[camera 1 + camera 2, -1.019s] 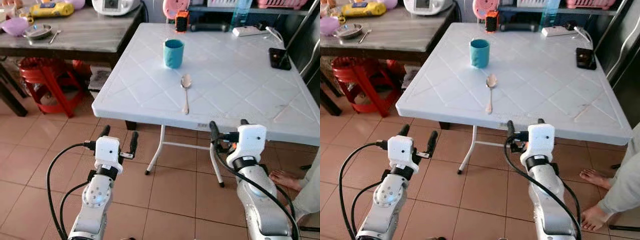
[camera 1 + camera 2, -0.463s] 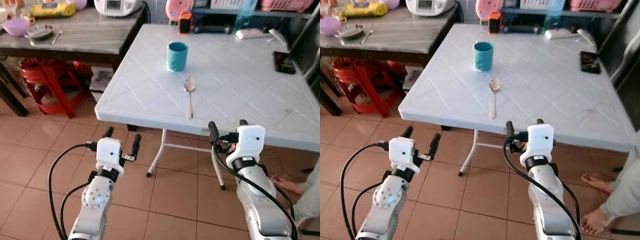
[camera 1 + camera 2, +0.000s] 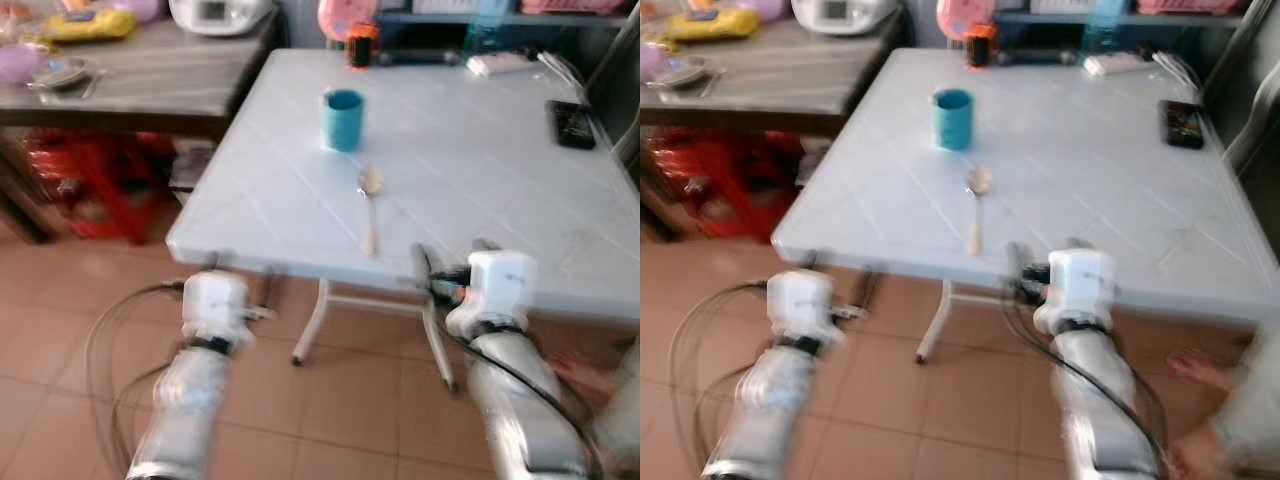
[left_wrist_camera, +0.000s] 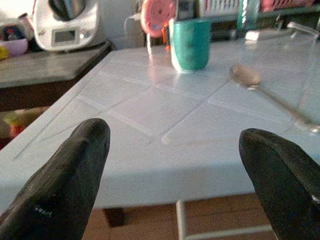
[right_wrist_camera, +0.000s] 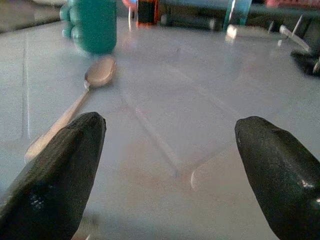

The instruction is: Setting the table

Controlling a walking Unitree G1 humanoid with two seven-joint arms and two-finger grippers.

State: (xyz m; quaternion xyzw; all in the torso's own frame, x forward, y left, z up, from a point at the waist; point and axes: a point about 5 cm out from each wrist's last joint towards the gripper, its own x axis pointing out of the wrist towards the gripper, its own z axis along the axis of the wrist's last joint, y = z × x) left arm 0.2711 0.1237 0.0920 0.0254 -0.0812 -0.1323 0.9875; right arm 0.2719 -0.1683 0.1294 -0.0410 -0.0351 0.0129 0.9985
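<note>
Both head views are pretty blurry, so small stuff is hard to read. White table [image 3: 480, 170] in front, with a teal cup [image 3: 342, 119] standing upright toward the far left corner. A spoon [image 3: 369, 205] lies just nearer than the cup, apart from it, bowl end toward the cup and handle pointing at the near edge, stopping close to that edge.

Left gripper [image 4: 172, 165] sits below and just short of the near edge, close to the near left corner, fingers [image 4: 65, 175] spread wide with nothing between them. In its wrist view the cup and spoon are out ahead on the tabletop.

Right gripper [image 5: 170, 165] is right at the near edge around the middle, also spread wide and empty. In its wrist view the spoon handle runs toward one of its fingers [image 5: 55, 170], but I can't tell whether they touch.

Along the far edge: an orange thing [image 3: 360, 45], a power strip [image 3: 500, 63], and a dark phone-like thing [image 3: 572, 122] at the right edge. A wooden table [image 3: 140, 75] stands off the left with a white appliance [image 3: 220, 12] and some dishes, red stool [image 3: 90, 180] under it. Tile floor [image 3: 330, 390] below.
</note>
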